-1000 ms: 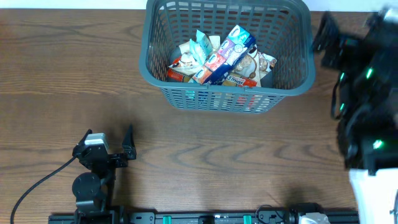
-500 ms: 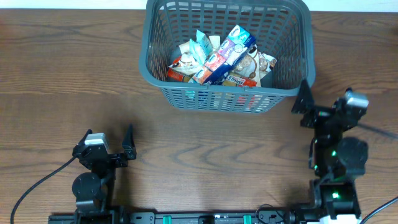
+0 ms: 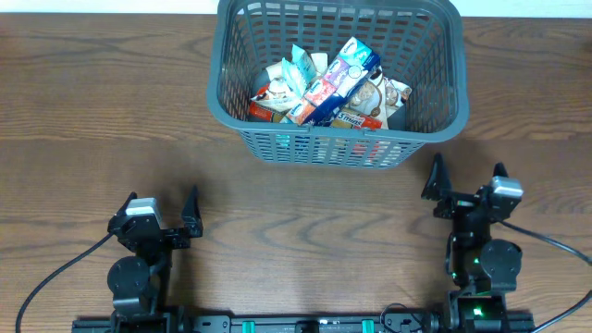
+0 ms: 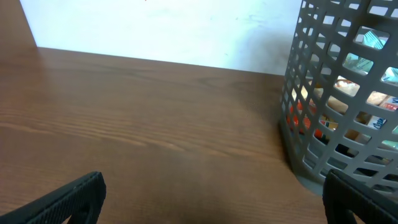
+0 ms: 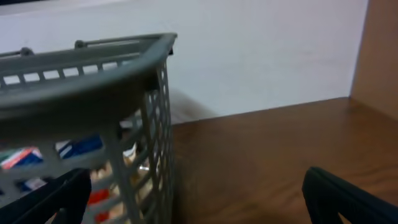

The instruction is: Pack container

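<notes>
The container (image 3: 222,102), a dark grey slotted basket, stands at the back middle of the table and holds several colourful snack packets (image 3: 328,83). It also shows at the right of the left wrist view (image 4: 311,112) and at the left of the right wrist view (image 5: 93,74). My left gripper (image 3: 162,211) rests open and empty at the front left, well short of the basket. My right gripper (image 3: 465,185) is still moving, open and empty, at the front right, just in front of the basket's right corner.
The brown wooden table (image 3: 305,222) lies between the two arms. A white wall (image 4: 155,28) runs behind the table's far edge. A black cable (image 3: 55,268) trails from the left arm's wrist.
The right arm has swung down from the right of the basket and drawn back to the front right, still well above the table. The left arm has not moved.
</notes>
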`<state>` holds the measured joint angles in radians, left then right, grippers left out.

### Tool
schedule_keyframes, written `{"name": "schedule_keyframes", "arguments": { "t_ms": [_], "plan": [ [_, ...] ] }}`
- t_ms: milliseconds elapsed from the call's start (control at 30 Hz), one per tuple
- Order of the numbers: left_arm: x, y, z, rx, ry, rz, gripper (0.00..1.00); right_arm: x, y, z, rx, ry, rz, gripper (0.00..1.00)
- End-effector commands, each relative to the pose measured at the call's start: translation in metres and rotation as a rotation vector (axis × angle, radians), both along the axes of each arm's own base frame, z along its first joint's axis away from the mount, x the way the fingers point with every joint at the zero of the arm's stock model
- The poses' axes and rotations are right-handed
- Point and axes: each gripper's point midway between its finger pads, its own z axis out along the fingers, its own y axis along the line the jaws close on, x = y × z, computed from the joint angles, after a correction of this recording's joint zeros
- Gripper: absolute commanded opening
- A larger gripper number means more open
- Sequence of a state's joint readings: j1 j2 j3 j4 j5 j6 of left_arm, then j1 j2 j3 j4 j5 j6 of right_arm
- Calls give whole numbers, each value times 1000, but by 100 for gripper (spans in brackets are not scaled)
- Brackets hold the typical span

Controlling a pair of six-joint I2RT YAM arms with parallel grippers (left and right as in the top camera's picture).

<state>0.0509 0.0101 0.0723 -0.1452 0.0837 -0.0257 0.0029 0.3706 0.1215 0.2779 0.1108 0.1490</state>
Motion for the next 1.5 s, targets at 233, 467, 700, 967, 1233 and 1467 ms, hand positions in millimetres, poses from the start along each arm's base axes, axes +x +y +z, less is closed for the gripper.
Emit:
{"name": "schedule_keyframes", "arguments": {
  "t_ms": [233,467,700,967,1233,1467],
  "plan": [
    [0,-1,-14,-6,27,-8,99,-10,1,-6,-10,-46,13,99],
    [0,-1,-14,-6,27,-8,99,-13,3,-7,-11,-61,22,99],
    [0,-1,-14,-6,27,-8,99,-16,4,-16,-11,-56,30,99],
    [0,-1,-14,-6,27,-8,99,-16,8,-56,-7,107,54,99],
    [0,-1,-14,-6,27,-8,99,-21,19,-90,-52,249,123,99],
    [0,-1,-14,-6,27,-8,99,-21,19,-90,-198,256,135,99]
  ]
}}
